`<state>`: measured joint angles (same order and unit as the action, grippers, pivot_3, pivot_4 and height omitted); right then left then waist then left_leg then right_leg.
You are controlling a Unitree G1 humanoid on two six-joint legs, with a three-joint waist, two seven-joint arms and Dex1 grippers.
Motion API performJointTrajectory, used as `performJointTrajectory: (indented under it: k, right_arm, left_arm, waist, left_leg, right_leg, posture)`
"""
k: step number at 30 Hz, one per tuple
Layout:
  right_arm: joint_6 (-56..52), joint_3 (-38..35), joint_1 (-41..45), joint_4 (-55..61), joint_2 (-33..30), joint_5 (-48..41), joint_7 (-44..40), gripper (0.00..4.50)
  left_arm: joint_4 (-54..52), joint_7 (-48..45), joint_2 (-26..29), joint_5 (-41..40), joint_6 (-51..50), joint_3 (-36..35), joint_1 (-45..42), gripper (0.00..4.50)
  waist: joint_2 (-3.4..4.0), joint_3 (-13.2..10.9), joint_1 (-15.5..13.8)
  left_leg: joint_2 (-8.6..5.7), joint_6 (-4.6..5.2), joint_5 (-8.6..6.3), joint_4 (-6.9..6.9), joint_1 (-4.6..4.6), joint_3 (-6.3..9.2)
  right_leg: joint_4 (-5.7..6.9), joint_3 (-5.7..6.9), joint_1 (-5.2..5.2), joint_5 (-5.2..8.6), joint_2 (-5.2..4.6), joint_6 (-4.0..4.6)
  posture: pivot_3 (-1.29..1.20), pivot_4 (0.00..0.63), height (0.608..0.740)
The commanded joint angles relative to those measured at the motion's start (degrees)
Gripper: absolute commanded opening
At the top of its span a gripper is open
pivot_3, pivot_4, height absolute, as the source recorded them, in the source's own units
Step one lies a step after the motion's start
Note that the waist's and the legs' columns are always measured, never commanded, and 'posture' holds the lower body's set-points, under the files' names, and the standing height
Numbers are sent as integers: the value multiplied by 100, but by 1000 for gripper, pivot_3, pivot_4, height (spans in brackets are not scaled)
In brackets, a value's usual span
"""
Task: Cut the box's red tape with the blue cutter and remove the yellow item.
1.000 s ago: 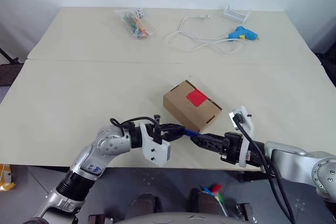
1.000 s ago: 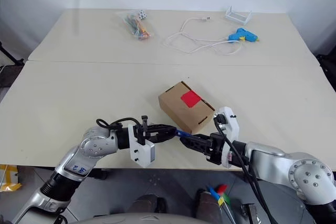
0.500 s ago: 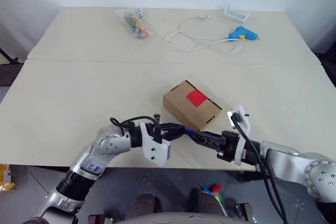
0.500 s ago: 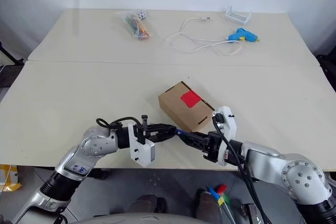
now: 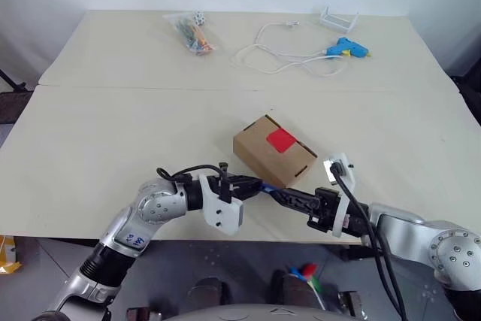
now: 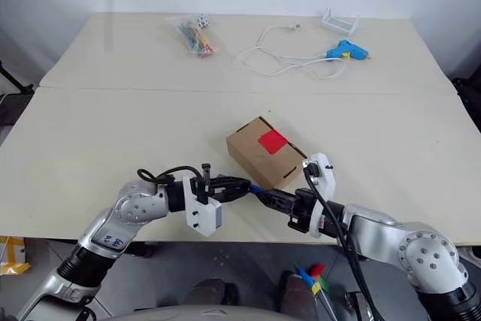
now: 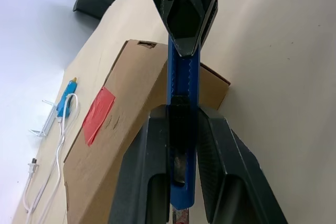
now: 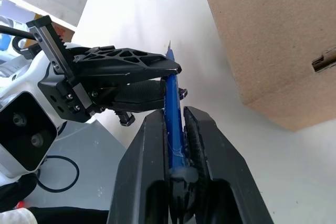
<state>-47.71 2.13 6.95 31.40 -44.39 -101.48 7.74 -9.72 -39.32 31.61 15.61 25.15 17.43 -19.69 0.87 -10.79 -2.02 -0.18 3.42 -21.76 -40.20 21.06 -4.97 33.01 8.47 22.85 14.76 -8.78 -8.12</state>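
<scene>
The brown box (image 5: 274,152) lies closed on the table with the red tape (image 5: 282,140) on its top. Just in front of the box, near the table's front edge, the blue cutter (image 5: 267,187) hangs level between my two grippers. My left gripper (image 5: 252,184) is shut on one end and my right gripper (image 5: 279,194) is shut on the other. The right wrist view shows the cutter (image 8: 172,103) pinched between the fingers (image 8: 202,129), its blade tip beside the left gripper (image 8: 131,72). The yellow item is at the far left edge of view.
At the far side lie a light-blue glue gun (image 5: 348,49) with its white cord (image 5: 285,54), a clear bag of colourful bits (image 5: 194,33) and a white holder (image 5: 338,17). The table's front edge (image 5: 188,234) runs just below both grippers.
My right gripper's fingers have closed onto the blue cutter. The left gripper has kept its grip and has not moved, and the box lies where it was.
</scene>
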Motion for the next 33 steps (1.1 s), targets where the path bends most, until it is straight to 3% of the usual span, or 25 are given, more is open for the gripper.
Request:
performJointTrajectory:
  k: [1, 4, 7, 11, 14, 18, 22, 25, 28, 33]
  right_arm:
    - [14, -158, -85, 76, 24, -36, -155, 162]
    - [-142, -298, -195, 233, -170, -125, -597, 162]
    - [-454, -775, -523, 545, -741, -176, -1315, 162]
    - [-776, -1972, -1432, 687, -1395, -341, -2175, 162]
    - [-1042, -3036, -2208, 636, -1633, -175, -2680, 162]
    - [-1296, -4783, -3347, 443, -1632, 1361, -3716, 162]
    - [-1347, -6217, -4010, -36, -1497, 2105, -4347, 162]
    - [-1023, -6404, -3856, -196, -1686, 2883, -4673, 162]
    - [-852, -6303, -3259, -330, -1968, 3148, -4748, 162]
    - [-884, -5350, -1767, -417, -3014, 3096, -4495, 162]
  left_arm:
    - [-300, -397, 66, -849, -151, -27, 79, 1123]
    - [-466, -900, 339, -1490, -446, -84, 310, 1960]
    - [-669, -1452, 973, -2209, -1240, -426, 828, 2898]
    - [-631, -1644, 1505, -3070, -2454, -1206, 1287, 2909]
    - [-221, -1555, 1578, -3399, -2978, -1759, 1356, 2909]
    - [543, -1757, 1578, -3747, -3354, -2247, 1352, 2005]
    - [833, -1632, 1220, -4008, -3778, -2360, 986, 787]
    - [660, -1796, 1023, -4150, -4192, -2110, 515, 1]
    - [509, -1899, 843, -4107, -4537, -1744, -108, 0]
    - [952, -1793, 98, -3696, -5016, -861, -1762, 0]
  waist:
    - [0, 0, 5]
    - [1, 1, 40]
    - [4, 0, 59]
    - [4, 0, 37]
    - [2, 0, -18]
    - [2, 1, -84]
    - [-2, 1, -128]
    - [-14, 6, -114]
    - [-12, 6, -83]
    - [-11, 4, -67]
  left_leg:
    - [0, 0, 0, 0, 0, 0]
    - [1, 0, 0, -1, 0, 2]
    - [4, -2, -1, 1, -1, 5]
    - [9, -3, -1, -1, 0, 6]
    - [6, -2, -1, -13, 2, 16]
    - [4, -1, -2, -15, -2, 11]
    - [-3, 3, -5, -13, -1, 3]
    - [-2, 2, -5, -13, -5, -1]
    - [-4, 3, -4, -13, -16, -22]
    - [-3, -1, 1, -13, -40, -35]
  right_leg:
    - [0, 0, 0, 0, 0, 0]
    - [0, -1, 0, 0, 0, 0]
    - [3, 0, 0, 0, 4, 0]
    - [1, -5, 1, 0, 12, 0]
    - [-1, -9, -9, -1, 12, -1]
    - [-2, -20, -13, -2, 16, -3]
    - [-3, -37, -9, -4, 16, -7]
    - [-4, -53, -9, -5, 20, -8]
    - [0, -75, -8, -5, 21, -8]
    - [27, -89, -10, -5, 23, -8]
  posture:
    - [0, 150, 740]
    - [0, 150, 740]
    - [0, 150, 740]
    - [0, 150, 740]
    - [0, 150, 740]
    - [0, 150, 740]
    - [0, 150, 740]
    - [0, 150, 740]
    - [0, 150, 740]
    - [0, 150, 740]
